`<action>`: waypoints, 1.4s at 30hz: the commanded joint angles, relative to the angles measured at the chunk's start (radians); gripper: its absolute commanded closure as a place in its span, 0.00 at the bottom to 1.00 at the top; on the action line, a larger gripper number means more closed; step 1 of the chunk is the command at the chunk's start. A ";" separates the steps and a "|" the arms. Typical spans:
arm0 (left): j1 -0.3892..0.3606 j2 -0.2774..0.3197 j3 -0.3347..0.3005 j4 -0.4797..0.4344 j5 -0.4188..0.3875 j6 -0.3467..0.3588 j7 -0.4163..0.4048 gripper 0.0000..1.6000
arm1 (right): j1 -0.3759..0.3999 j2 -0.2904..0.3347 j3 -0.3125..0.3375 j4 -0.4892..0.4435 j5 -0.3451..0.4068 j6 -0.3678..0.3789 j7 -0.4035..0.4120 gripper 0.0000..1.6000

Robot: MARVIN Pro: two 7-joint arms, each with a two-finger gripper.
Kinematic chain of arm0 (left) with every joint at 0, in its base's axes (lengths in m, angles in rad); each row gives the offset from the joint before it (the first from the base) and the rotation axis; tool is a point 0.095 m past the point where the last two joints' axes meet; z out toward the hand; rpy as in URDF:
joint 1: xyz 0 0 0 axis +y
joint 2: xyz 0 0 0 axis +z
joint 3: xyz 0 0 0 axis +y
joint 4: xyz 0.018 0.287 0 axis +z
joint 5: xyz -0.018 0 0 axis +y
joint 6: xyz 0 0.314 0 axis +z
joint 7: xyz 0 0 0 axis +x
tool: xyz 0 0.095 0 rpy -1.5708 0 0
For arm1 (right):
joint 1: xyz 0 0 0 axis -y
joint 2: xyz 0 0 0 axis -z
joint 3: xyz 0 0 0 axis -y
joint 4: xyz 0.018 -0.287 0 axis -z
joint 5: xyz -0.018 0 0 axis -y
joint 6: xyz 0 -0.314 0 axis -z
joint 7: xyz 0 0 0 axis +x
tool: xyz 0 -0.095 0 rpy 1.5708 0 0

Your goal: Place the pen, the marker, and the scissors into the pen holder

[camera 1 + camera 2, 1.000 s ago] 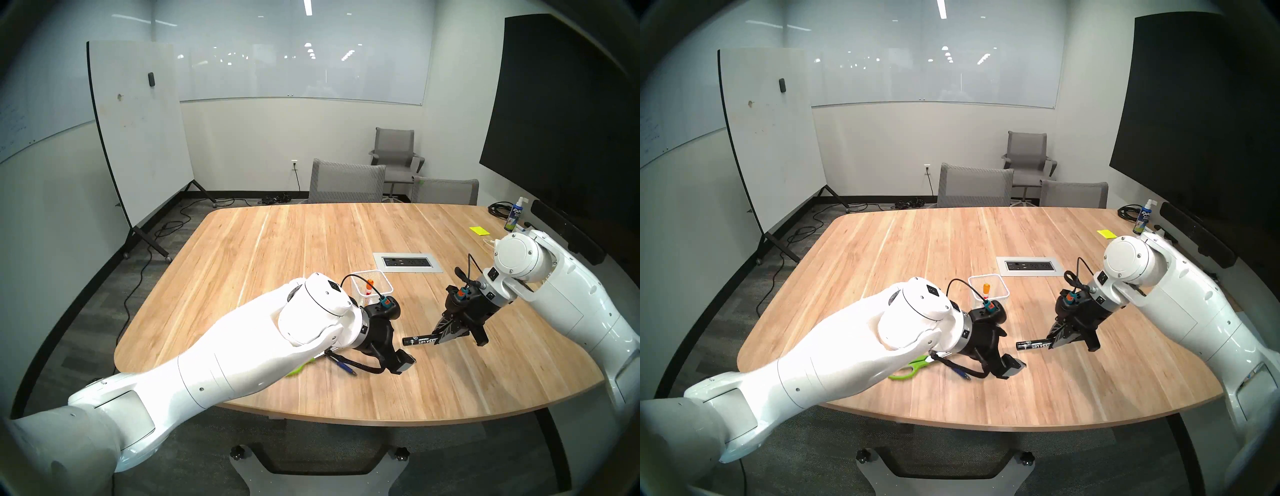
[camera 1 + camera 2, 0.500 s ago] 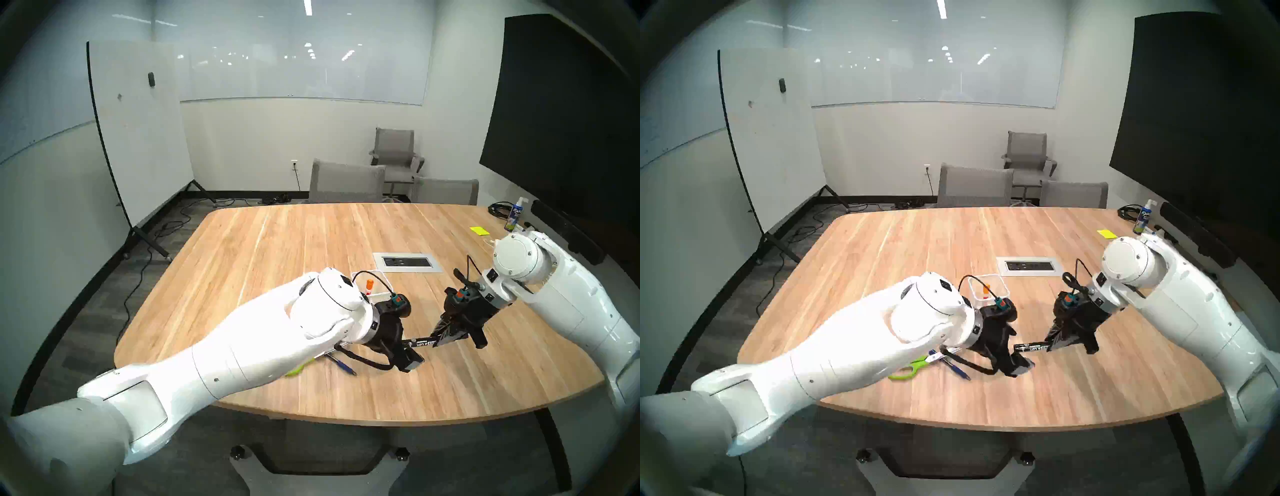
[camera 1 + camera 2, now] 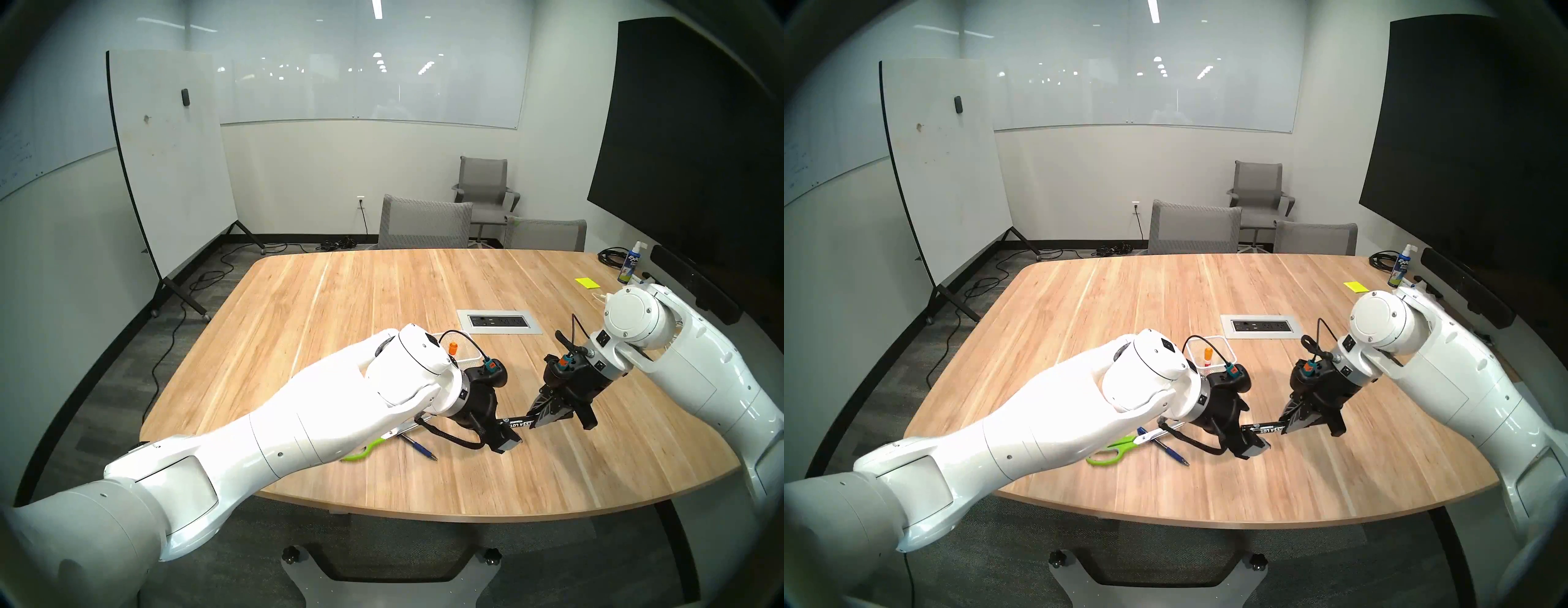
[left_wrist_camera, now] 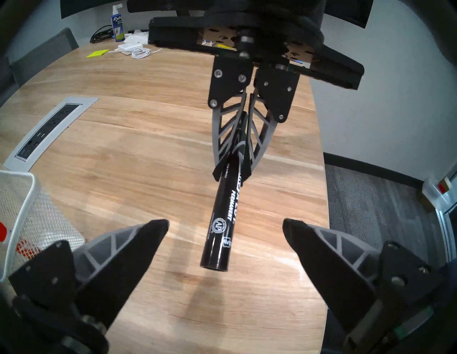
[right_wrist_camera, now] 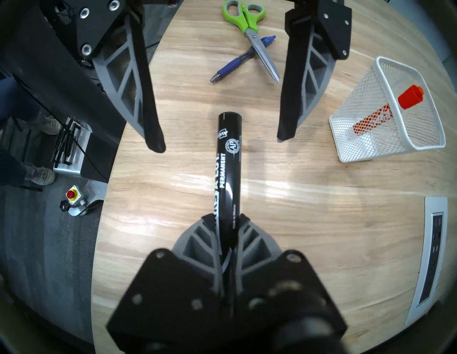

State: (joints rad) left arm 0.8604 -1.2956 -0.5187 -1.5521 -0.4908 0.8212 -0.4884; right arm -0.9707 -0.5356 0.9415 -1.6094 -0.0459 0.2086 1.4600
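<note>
On the table (image 5: 309,197): one pen (image 5: 237,61), one scissors (image 5: 249,29), one pen holder (image 5: 385,138).

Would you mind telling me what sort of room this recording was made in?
Most likely an office meeting room: a large wooden conference table with a built-in power outlet panel, a rolling whiteboard, and grey office chairs.

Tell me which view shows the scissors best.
Right wrist: the scissors lie whole on the table, green handles and closed blades crossing the pen. Both head views show only part, the left arm hiding the rest. Left wrist shows none.
</note>
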 commanded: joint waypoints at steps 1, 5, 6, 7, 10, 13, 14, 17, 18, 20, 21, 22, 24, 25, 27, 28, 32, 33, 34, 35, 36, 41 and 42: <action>-0.027 -0.033 -0.002 0.000 -0.002 -0.014 -0.015 0.00 | 0.014 0.001 0.011 0.006 0.014 -0.001 0.015 1.00; -0.026 -0.036 0.000 0.010 -0.002 -0.023 -0.023 0.00 | 0.017 0.001 0.012 0.007 0.016 0.002 0.021 1.00; -0.027 -0.039 0.004 0.017 -0.002 -0.028 -0.030 0.00 | 0.017 0.001 0.013 0.008 0.017 0.003 0.023 1.00; -0.027 -0.040 0.005 0.019 -0.001 -0.030 -0.031 0.00 | 0.017 0.001 0.014 0.009 0.018 0.003 0.024 1.00; -0.031 -0.044 0.012 0.030 -0.001 -0.036 -0.046 0.00 | 0.017 0.001 0.017 0.012 0.021 0.004 0.024 1.00; -0.033 -0.046 0.015 0.034 -0.001 -0.038 -0.052 0.00 | 0.018 0.001 0.018 0.013 0.023 0.004 0.024 1.00; -0.035 -0.048 0.018 0.038 -0.001 -0.040 -0.058 0.00 | 0.018 0.001 0.019 0.013 0.024 0.004 0.024 1.00; -0.035 -0.053 0.021 0.044 0.000 -0.041 -0.062 0.00 | 0.018 0.000 0.020 0.015 0.025 0.004 0.024 1.00; -0.036 -0.054 0.023 0.048 0.000 -0.041 -0.065 0.00 | 0.018 0.000 0.021 0.015 0.026 0.004 0.024 1.00; -0.041 -0.056 0.028 0.055 0.000 -0.041 -0.074 0.00 | 0.018 -0.001 0.021 0.017 0.026 0.004 0.024 1.00; -0.042 -0.057 0.029 0.058 0.000 -0.043 -0.078 0.00 | 0.019 -0.001 0.021 0.018 0.026 0.004 0.024 1.00; -0.044 -0.058 0.031 0.061 0.000 -0.044 -0.081 0.00 | 0.019 -0.001 0.021 0.019 0.026 0.004 0.024 1.00; -0.046 -0.060 0.033 0.064 0.001 -0.045 -0.085 0.00 | 0.020 -0.002 0.021 0.021 0.027 0.003 0.024 1.00; -0.047 -0.061 0.034 0.066 0.001 -0.045 -0.087 0.00 | 0.020 -0.003 0.021 0.022 0.027 0.003 0.024 1.00; -0.048 -0.062 0.035 0.070 0.002 -0.045 -0.090 0.00 | 0.022 -0.004 0.022 0.025 0.029 0.003 0.024 1.00; -0.049 -0.063 0.035 0.072 0.002 -0.045 -0.090 0.00 | 0.023 -0.004 0.022 0.026 0.030 0.003 0.024 1.00; -0.049 -0.064 0.035 0.076 0.002 -0.044 -0.093 0.05 | 0.025 -0.005 0.022 0.029 0.031 0.003 0.024 1.00; -0.049 -0.064 0.035 0.077 0.001 -0.044 -0.095 0.37 | 0.028 -0.007 0.022 0.033 0.035 0.004 0.024 1.00; -0.049 -0.064 0.035 0.077 0.001 -0.044 -0.095 0.37 | 0.028 -0.007 0.022 0.033 0.035 0.004 0.024 1.00; -0.048 -0.064 0.036 0.079 0.002 -0.045 -0.098 0.53 | 0.031 -0.006 0.023 0.035 0.039 0.006 0.024 1.00; -0.048 -0.064 0.037 0.080 0.002 -0.046 -0.099 0.53 | 0.033 -0.005 0.024 0.035 0.042 0.007 0.024 1.00; -0.048 -0.065 0.038 0.085 0.002 -0.047 -0.104 0.49 | 0.036 -0.004 0.024 0.038 0.048 0.008 0.024 1.00; -0.049 -0.066 0.040 0.087 0.002 -0.048 -0.107 0.42 | 0.037 -0.004 0.023 0.039 0.050 0.009 0.024 1.00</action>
State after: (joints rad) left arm 0.8217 -1.3385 -0.4799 -1.4576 -0.4820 0.7796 -0.5806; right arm -0.9622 -0.5379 0.9517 -1.5721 -0.0101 0.2130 1.4871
